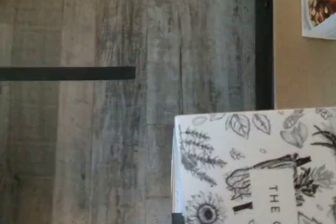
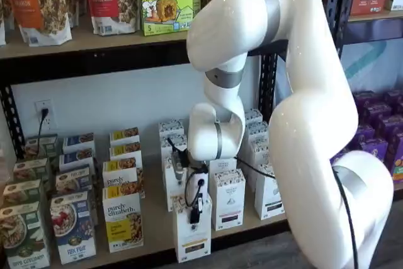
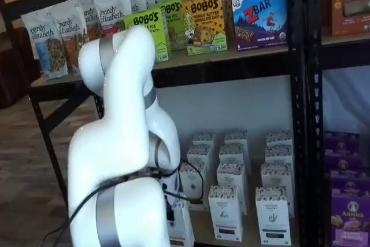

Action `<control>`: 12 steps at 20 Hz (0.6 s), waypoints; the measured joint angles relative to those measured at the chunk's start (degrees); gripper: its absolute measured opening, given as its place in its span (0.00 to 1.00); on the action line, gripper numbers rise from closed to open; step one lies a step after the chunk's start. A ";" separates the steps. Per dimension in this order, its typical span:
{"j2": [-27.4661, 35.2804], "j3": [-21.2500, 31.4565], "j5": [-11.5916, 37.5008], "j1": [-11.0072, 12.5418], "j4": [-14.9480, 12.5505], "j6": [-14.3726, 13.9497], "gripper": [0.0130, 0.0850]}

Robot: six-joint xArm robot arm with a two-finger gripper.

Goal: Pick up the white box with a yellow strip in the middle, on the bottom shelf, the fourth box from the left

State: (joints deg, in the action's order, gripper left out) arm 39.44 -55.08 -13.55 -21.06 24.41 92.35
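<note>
My gripper (image 2: 196, 213) hangs at the front of the bottom shelf, its black fingers closed on a white box with black leaf drawings (image 2: 192, 240). The box is held upright, out past the shelf's front edge. In the wrist view the same box (image 1: 252, 171) fills one corner, with the wooden floor (image 1: 105, 145) beneath it. In a shelf view the arm hides most of the box (image 3: 184, 231) and the gripper (image 3: 169, 211). A white Purely Elizabeth box with a yellow band (image 2: 121, 218) stands on the shelf to the left of the held box.
Rows of similar white boxes (image 2: 228, 198) stand behind and to the right of the held box. Green and blue cereal boxes (image 2: 72, 225) stand at the left and purple boxes (image 2: 371, 146) at the right. A black shelf post (image 1: 263, 40) borders the tan shelf board (image 1: 299, 72).
</note>
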 joint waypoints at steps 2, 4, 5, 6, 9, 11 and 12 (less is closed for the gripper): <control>-1.47 1.52 -0.25 -0.40 0.61 0.20 0.50; -3.06 3.13 -0.41 -0.79 1.49 0.65 0.50; -3.89 4.11 0.04 -1.06 1.94 0.84 0.50; -4.80 5.28 0.78 -1.28 1.41 0.12 0.50; -7.17 7.80 1.56 -1.48 -1.17 -2.56 0.50; -9.25 9.53 1.14 -1.37 -3.84 -5.05 0.50; -9.97 10.13 1.03 -1.30 -4.85 -6.00 0.50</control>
State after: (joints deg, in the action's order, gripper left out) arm 29.47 -44.96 -12.52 -22.36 19.55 86.35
